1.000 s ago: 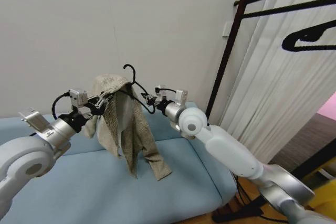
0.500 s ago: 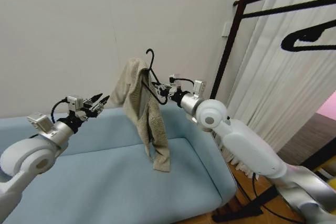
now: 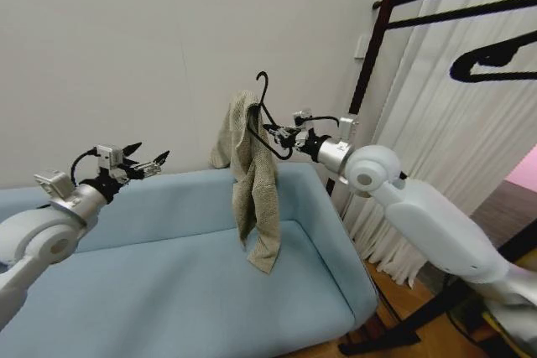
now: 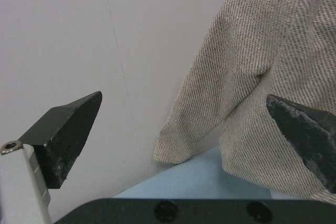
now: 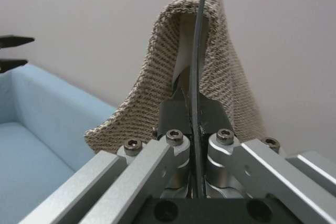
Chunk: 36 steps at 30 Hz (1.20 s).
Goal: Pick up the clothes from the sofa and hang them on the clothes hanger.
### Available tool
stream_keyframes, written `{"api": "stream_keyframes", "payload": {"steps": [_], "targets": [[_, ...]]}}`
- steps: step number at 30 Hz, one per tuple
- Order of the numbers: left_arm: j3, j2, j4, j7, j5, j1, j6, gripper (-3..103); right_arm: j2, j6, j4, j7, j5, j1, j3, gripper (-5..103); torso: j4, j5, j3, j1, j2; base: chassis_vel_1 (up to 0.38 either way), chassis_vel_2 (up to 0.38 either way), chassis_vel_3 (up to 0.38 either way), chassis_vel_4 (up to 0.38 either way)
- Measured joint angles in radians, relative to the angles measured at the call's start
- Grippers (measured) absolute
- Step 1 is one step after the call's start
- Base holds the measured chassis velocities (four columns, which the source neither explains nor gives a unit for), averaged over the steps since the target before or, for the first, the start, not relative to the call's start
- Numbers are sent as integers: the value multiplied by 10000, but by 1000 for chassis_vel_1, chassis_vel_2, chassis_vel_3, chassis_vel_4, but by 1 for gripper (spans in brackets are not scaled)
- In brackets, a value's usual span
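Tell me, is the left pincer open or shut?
Open. The left pincer is spread wide with nothing in it.

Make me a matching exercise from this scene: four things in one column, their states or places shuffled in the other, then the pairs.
Things:
1. left gripper
2. right gripper
3. beige garment
4. clothes rack

States or places:
A. shut on the black hanger
B. open, holding nothing
C. standing on the robot's right, by the curtain
D. draped over the black hanger, hanging above the sofa

Pairs: 1-B, 2-A, 3-D, 4-C
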Motion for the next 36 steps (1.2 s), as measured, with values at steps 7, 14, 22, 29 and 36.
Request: {"api": "stream_keyframes", "payload": {"steps": [7, 14, 22, 29, 36], "targets": [[21, 743, 512, 913, -589, -409, -38, 100, 110, 58, -163, -71, -44, 100, -167, 2, 6, -2, 0, 0, 0, 0, 0, 0, 0], [77, 1894, 1024, 2205, -1656, -667, -97, 100, 411, 477, -755, -1361, -1188, 24, -558, 2, 4, -3, 0, 0, 0, 0, 0, 0, 0], [46, 2701, 1868, 4105, -2059, -715, -228, 100, 635, 823, -942, -2320, -1938, -115, -790, 2, 3, -4, 0, 0, 0, 0, 0, 0, 0], [-16, 3545, 2282, 6579, -2303, -821, -210, 100, 682, 775, -523, -3038, -2249, 164, -1329, 2, 3, -4, 0, 0, 0, 0, 0, 0, 0], [-125, 4503, 2807, 7743, -2581, -672, -536, 100, 481, 693, -145, -3740, -2274, 552, -1799, 2, 3, -2, 0, 0, 1, 0, 0, 0, 0]]}}
